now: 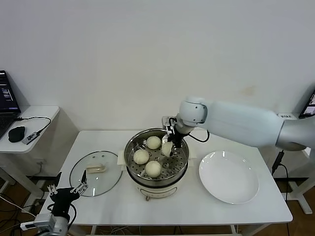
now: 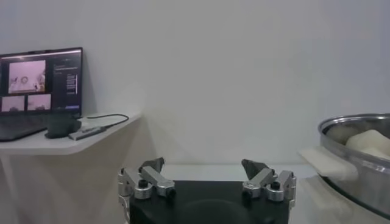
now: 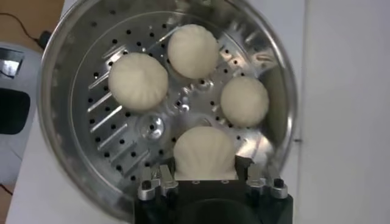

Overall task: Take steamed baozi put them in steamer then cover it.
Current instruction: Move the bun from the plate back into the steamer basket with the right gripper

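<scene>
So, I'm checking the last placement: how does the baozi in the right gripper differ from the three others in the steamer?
The held baozi is clamped by the right gripper over the steamer near its right wall; the three others lie free on the perforated tray. The held one sits apart on that side; the others cluster together. All are round, cream-white and pleated.

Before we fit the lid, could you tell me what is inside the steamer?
Inside the steamer: three baozi on the perforated tray, and a fourth baozi held in the right gripper. The tray beneath them is not covered.
</scene>
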### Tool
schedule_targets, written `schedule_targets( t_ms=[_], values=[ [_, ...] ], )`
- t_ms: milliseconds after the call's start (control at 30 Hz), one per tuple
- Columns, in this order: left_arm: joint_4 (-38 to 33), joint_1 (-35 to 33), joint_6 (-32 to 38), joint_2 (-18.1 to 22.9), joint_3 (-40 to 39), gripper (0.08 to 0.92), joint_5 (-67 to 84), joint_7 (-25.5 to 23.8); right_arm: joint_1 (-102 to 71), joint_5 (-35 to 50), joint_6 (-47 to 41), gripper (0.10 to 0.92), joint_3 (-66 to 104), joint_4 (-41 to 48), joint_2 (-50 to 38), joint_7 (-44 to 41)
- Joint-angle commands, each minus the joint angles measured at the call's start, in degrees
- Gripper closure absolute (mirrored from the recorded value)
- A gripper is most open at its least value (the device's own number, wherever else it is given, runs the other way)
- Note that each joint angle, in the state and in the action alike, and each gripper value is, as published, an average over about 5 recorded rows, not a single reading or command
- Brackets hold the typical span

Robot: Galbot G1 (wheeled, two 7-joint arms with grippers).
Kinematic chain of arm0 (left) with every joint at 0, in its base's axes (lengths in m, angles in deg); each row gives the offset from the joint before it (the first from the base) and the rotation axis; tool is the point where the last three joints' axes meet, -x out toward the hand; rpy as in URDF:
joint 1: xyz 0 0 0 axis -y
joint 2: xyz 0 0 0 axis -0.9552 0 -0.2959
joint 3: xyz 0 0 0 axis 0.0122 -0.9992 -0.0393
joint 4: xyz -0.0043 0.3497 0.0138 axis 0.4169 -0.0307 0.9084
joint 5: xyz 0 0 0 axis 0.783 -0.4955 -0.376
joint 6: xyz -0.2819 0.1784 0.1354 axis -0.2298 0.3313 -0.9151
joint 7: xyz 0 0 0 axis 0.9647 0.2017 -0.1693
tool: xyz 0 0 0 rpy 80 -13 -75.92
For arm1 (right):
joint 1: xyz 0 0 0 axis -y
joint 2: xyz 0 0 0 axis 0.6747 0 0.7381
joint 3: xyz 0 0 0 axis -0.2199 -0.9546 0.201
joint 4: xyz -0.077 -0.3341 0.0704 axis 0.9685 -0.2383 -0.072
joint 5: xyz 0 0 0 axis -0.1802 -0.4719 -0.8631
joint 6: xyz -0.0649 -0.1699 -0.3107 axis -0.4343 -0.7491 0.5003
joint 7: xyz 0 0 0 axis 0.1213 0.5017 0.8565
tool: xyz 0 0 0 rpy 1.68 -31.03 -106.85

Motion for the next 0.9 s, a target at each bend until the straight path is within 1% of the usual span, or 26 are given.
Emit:
schedule_targets(
  t_ms=[33,300,367,400,567,633,767,900],
  values=[
    [0.2,-0.1,0.0,0.0,0.0,0.177,-0.1,0.0,-2.2,-1.7,-1.2,0.414,-0.4,1.5,2.3,0.8],
    [0.2,0.0,0.0,0.1,-0.1,0.177,-0.1,0.0,-3.1,-2.9,-0.7,0.414,0.0,2.0,2.1,0.9],
    [0.2,0.0,0.1,0.1,-0.1,0.177,-0.1,0.0,-3.3,-2.8,-0.7,0.403,0.5,1.8,1.9,1.0],
    [0.2,-0.1,0.1,0.1,-0.1,0.177,-0.1,0.0,-3.3,-2.7,-0.7,0.389,0.8,1.6,1.7,1.1],
    [0.2,0.0,0.0,0.1,-0.1,0.177,-0.1,0.0,-2.1,-2.4,-0.8,0.261,2.6,-0.1,-0.2,1.4],
    [0.3,0.1,0.0,0.1,-0.2,0.177,-0.1,0.0,-1.4,-2.3,-0.6,0.224,3.5,-1.0,-1.6,1.8],
    [0.5,0.2,0.0,0.1,-0.3,0.177,-0.1,0.0,-0.9,-1.1,-0.5,0.204,6.0,-5.0,-5.8,3.9],
    [0.5,0.3,0.0,0.2,-0.7,0.177,-0.2,0.0,-2.2,2.4,-0.6,0.203,8.9,-10.9,-10.7,10.1]
  ],
)
